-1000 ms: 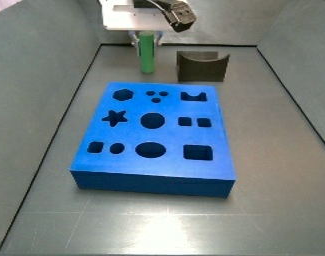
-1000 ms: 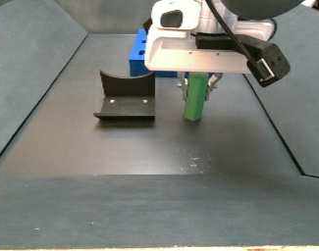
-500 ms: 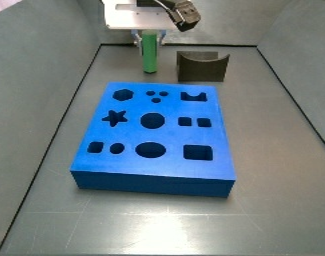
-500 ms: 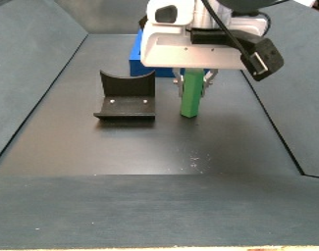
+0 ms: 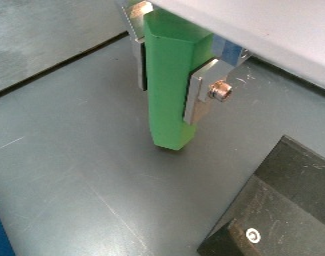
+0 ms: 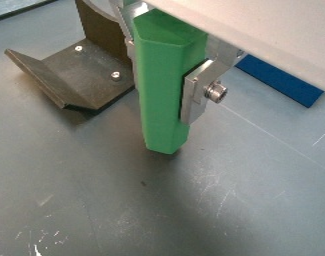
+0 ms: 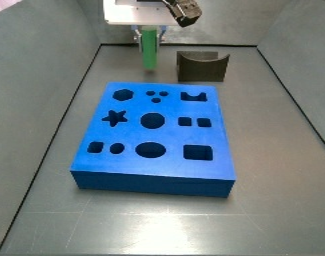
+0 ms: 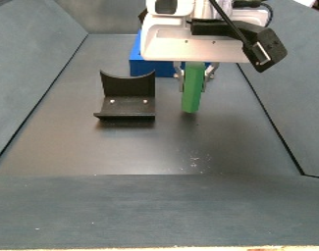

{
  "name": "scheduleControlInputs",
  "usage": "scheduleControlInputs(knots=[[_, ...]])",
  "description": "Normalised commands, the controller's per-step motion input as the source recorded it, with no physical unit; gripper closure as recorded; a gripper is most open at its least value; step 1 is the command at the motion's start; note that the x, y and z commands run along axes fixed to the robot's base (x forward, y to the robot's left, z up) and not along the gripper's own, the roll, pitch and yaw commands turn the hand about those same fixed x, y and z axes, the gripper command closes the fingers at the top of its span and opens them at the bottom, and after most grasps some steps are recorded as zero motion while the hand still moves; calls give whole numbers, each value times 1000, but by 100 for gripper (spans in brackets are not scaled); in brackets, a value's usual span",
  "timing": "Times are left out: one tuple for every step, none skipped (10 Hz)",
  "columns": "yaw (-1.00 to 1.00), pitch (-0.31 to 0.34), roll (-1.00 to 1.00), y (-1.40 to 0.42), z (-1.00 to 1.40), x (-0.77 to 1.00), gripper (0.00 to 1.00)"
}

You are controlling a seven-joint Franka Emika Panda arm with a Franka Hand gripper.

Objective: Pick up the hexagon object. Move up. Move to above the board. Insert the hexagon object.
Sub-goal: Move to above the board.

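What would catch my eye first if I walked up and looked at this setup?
Probably the slim bright green peg, held upright between the silver finger plates of the robot's end effector just above the grey floor, beyond the board's far end. Next, the large thick blue foam board with dark cut-out holes lying mid-tray, and the dark L-shaped fixture standing beside the peg.

One hexagon object (image 7: pixel 149 48), one board (image 7: pixel 158 170), one fixture (image 8: pixel 124 97), one gripper (image 6: pixel 162 65) near the fixture, clamping the peg.

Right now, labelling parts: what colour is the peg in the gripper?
Bright green hexagon object, clearest in a wrist view.
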Motion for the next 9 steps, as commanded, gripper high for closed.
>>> scheduleControlInputs(knots=[[72,-228,-53,-1,1000,154,100],[71,-219,-46,-1,1000,153,100],[60,-176,-37,-1,1000,139,100],[40,-116,-38,2,1000,118,100],[29,-81,-39,5,1000,106,100],[21,-37,-39,7,1000,89,100],[15,-12,-35,8,1000,78,100],[9,9,-31,9,1000,69,100],[2,33,-26,11,1000,57,100]])
